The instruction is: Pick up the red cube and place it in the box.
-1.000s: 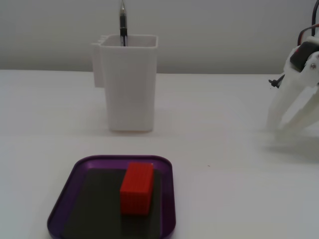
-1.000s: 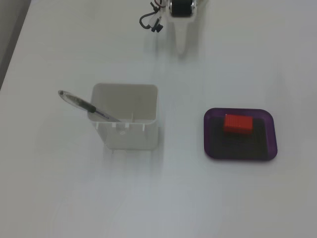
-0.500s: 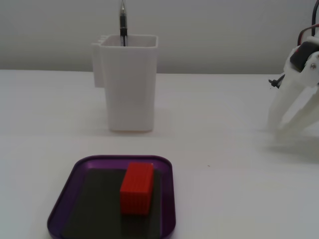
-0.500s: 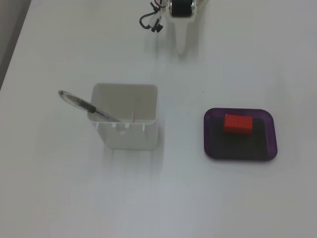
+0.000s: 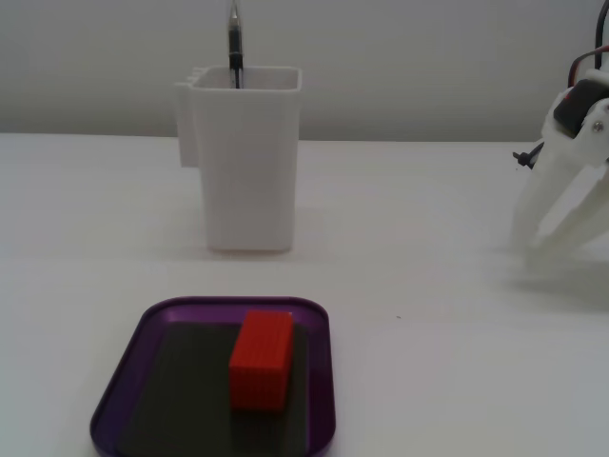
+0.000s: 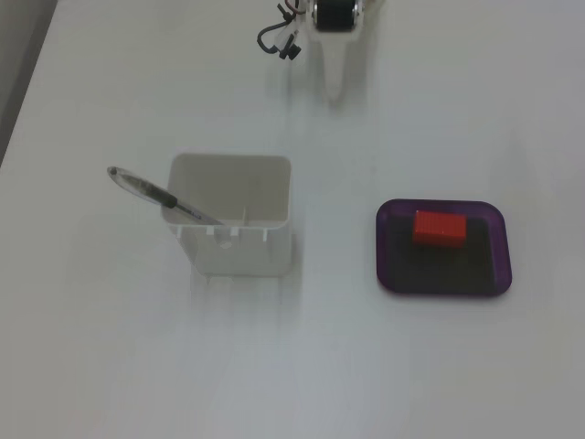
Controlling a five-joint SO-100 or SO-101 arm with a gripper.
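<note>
The red cube (image 5: 262,362) lies on the dark floor of the box (image 5: 324,381), a shallow purple tray at the front of the table. Both fixed views show this, with the cube (image 6: 440,228) in the upper part of the tray (image 6: 501,265). My gripper (image 5: 528,246) is far off at the right edge, with its white fingers pointing down to the table and their tips together, holding nothing. In a fixed view it (image 6: 335,90) sits at the top, well away from the tray.
A tall white plastic container (image 5: 247,162) stands on the table behind the tray, with a pen (image 5: 234,38) leaning in it. The container (image 6: 233,251) and the pen (image 6: 151,190) also show in a fixed view, left of the tray.
</note>
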